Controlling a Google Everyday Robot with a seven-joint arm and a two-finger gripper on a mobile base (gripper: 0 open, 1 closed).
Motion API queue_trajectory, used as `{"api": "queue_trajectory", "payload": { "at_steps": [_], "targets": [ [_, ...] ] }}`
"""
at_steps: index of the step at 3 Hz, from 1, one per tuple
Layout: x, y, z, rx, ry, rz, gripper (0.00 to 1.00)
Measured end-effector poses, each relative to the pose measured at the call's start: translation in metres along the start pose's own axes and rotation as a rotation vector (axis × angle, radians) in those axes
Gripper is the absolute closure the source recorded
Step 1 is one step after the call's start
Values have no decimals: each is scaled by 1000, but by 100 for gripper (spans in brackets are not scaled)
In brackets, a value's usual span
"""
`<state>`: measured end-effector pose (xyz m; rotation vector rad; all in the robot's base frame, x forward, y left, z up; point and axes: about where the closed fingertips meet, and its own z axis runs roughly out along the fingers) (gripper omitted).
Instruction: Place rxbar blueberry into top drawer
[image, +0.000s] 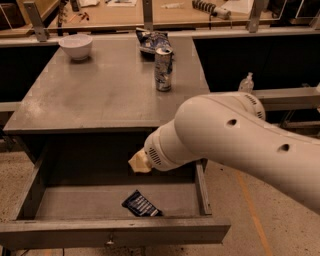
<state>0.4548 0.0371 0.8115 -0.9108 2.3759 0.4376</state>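
Right now my gripper (139, 163) hangs above the open top drawer (115, 231), at the mouth of the cabinet, just under the tabletop's front edge. Only a pale tan tip shows past the white arm (240, 142). The arm's bulk hides the rest, so I cannot tell whether the claw is open or closed. Nothing visible in its hold.

Rxbar blueberry (141, 204): lying flat on the drawer floor, below the gripper and apart from it. Dark navy wrapper, white lettering up, turned at a diagonal, near the front panel and a little right of centre.

Drawer pulled well out. Small knob (109, 243) at the middle of the front panel, low in view.

Grey table (95, 95) above the drawer. Tall silver-blue can (163, 69) upright toward the right side. Blue-and-white chip bag (152, 41) crumpled behind the can, at the far edge. White bowl (76, 46) at the far left corner, well apart from both.

Clear bottle (246, 82) on a lower ledge to the right, just past the arm's shoulder.
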Motion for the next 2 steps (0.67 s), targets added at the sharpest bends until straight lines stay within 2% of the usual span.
{"api": "queue_trajectory", "payload": {
  "at_steps": [1, 2],
  "targets": [
    [-32, -7, -66, 128, -60, -43, 82],
    [-36, -9, -73, 163, -65, -72, 82]
  ]
}}
